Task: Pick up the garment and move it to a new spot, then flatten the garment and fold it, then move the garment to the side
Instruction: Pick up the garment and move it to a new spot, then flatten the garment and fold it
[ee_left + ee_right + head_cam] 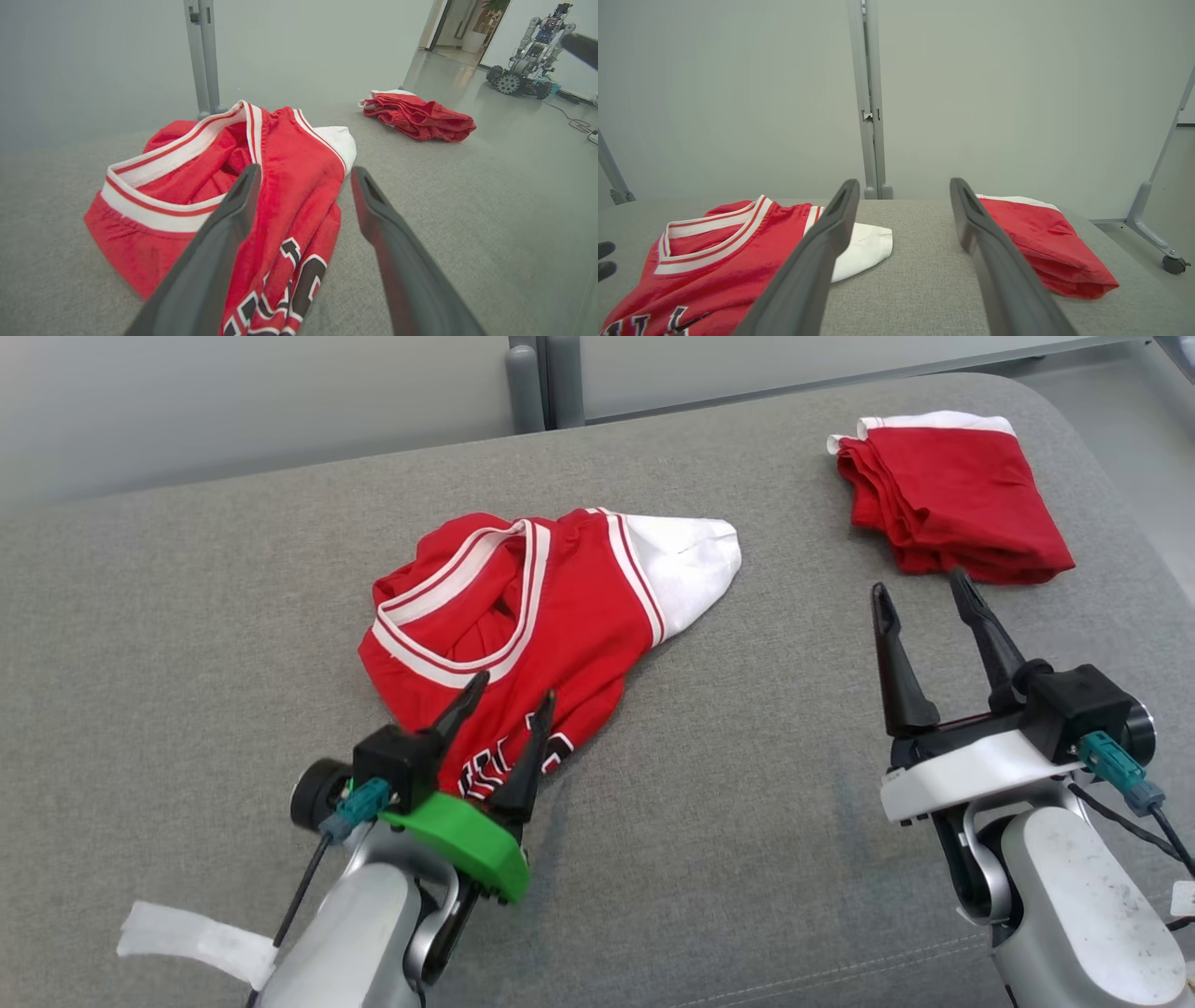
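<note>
Jersey (pixel 551 616), red with white trim and dark lettering, lies crumpled near the middle of the grey fabric tabletop (pixel 187 616). Left tool (pixel 512 691) hovers at its near, lettered edge with both fingers spread apart and nothing gripped between them. Right tool (pixel 918 583) stands well to the right, fingers likewise spread and empty, tips just short of a folded red garment (pixel 952 495) at the far right corner.

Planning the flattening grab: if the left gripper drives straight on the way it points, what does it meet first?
The crumpled red jersey: the open left gripper sits at its near, lettered edge, aimed into the cloth. Height above it is unclear.
</note>
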Motion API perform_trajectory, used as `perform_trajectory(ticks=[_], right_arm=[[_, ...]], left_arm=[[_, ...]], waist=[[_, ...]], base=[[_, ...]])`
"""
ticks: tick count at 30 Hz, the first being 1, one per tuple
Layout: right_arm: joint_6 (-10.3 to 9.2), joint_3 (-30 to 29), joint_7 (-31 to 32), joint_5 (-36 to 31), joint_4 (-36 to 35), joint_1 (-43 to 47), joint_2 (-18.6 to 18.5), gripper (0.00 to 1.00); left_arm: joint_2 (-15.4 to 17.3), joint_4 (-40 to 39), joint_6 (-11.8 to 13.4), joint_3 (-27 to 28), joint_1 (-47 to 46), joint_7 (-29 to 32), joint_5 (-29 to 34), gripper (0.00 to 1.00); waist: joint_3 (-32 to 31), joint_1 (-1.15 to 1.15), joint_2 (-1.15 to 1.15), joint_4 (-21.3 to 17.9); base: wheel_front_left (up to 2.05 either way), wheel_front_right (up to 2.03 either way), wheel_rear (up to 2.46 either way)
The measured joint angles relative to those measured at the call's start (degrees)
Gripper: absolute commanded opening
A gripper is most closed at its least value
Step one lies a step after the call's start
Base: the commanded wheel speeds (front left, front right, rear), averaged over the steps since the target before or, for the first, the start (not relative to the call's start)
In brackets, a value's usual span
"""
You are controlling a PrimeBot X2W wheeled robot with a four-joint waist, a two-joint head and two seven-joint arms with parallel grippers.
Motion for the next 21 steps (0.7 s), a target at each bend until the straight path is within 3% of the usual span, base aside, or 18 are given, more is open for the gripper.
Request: perform_trajectory(ticks=[11,21], right_arm=[[0.59,1.6,0.0,0.0,-0.1,-0.1,0.8,1.0],[0.77,1.9,0.0,0.0,-0.7,-0.7,2.0,1.0]], left_arm=[[-0.1,1.5,1.2,-0.2,-10.0,5.0,1.8,1.0],[1.1,8.0,5.1,6.6,-15.3,9.5,-0.2,1.0]], waist=[[1.7,0.0,0.0,-3.8],[5.0,0.0,0.0,-9.2]], base=[[0.0,0.0,0.0],[0.0,0.0,0.0]])
